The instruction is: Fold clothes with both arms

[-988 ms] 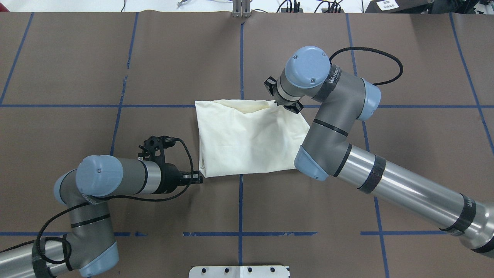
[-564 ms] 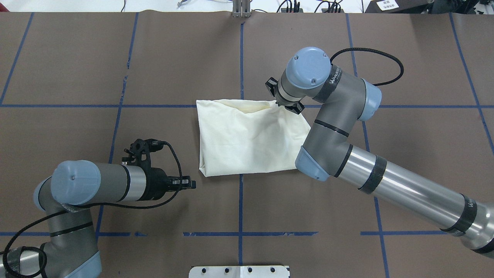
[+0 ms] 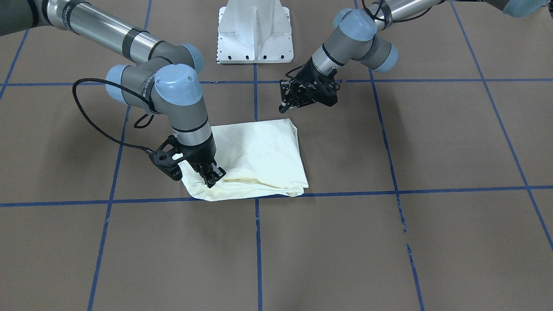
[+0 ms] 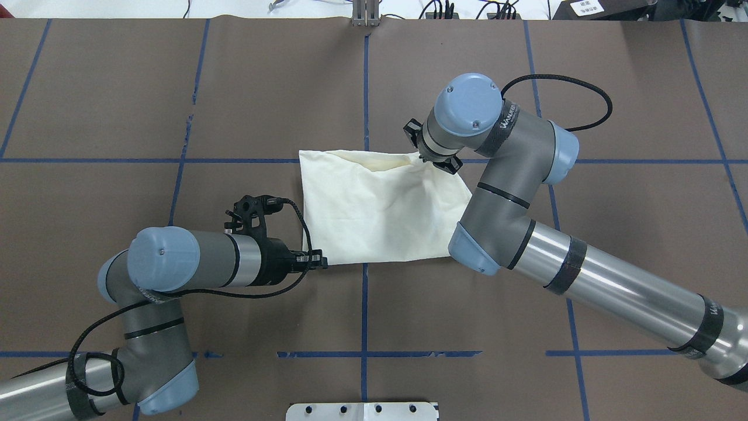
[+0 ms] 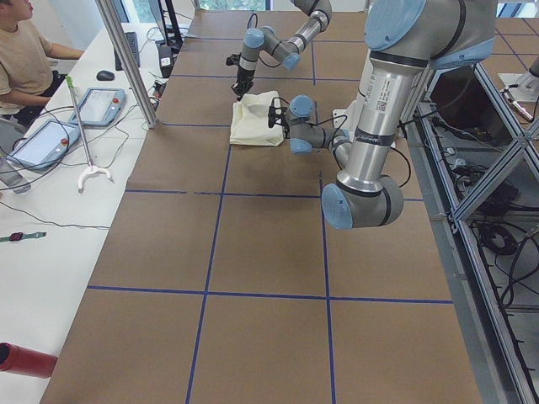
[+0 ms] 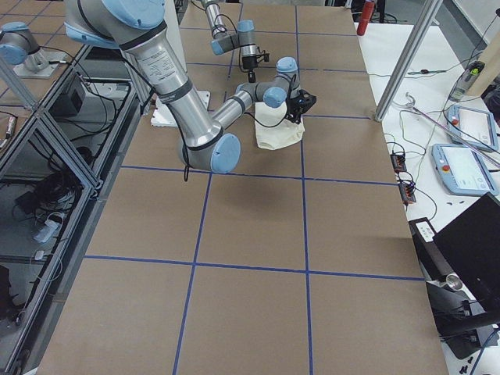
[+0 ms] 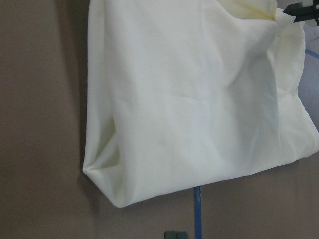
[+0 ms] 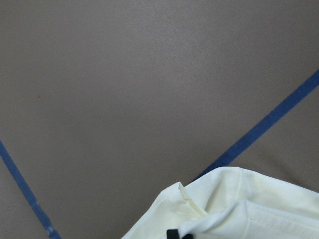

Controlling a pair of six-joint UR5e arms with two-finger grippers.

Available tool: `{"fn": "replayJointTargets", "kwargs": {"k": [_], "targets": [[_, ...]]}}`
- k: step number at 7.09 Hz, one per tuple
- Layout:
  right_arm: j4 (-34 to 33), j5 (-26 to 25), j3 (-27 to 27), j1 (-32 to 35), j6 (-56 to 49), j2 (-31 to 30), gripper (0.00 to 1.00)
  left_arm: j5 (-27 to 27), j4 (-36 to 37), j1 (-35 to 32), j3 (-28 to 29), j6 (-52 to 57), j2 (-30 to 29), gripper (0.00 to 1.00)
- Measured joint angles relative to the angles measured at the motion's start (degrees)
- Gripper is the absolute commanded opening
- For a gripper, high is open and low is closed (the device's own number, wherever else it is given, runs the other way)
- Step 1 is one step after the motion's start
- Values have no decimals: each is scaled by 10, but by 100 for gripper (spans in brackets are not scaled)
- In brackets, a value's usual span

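Note:
The clothes are one cream shirt (image 4: 380, 210), folded into a rough rectangle at the table's middle, also seen in the front view (image 3: 263, 151). My right gripper (image 3: 212, 176) is shut on the shirt's far right corner, which is bunched under it; overhead the wrist mostly covers this gripper (image 4: 435, 161). My left gripper (image 4: 321, 260) hovers by the shirt's near left corner with its fingers together and nothing between them. From the front it (image 3: 286, 108) sits a little above the table, just clear of the cloth. The left wrist view looks down on the shirt (image 7: 199, 99).
The white pedestal base (image 3: 255, 30) stands at the robot's side of the table. Blue tape lines (image 4: 364, 304) cross the brown table cover. In the exterior left view a person (image 5: 21, 59) sits at a side table with tablets (image 5: 42, 139) and a metal post (image 5: 126, 59).
My left gripper drew back to the near left, then came forward again to the shirt's near left corner. The right gripper kept its hold, and the shirt shifted slightly right.

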Motion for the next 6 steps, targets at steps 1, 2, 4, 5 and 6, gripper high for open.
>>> {"fn": "replayJointTargets", "kwargs": {"k": [1, 2, 4, 5, 6], "targets": [[0, 0, 0, 0, 0, 0, 0, 0, -3, -7, 19, 2, -5, 0], [0, 1, 0, 0, 0, 0, 0, 0, -4, -14, 28, 3, -7, 0], [0, 1, 0, 0, -1, -1, 0, 0, -4, -30, 33, 15, -8, 0], [0, 1, 0, 0, -1, -1, 0, -1, -3, -36, 35, 26, -8, 0], [0, 1, 0, 0, -3, -2, 4, -1, -3, -40, 38, 32, -8, 0]]}}
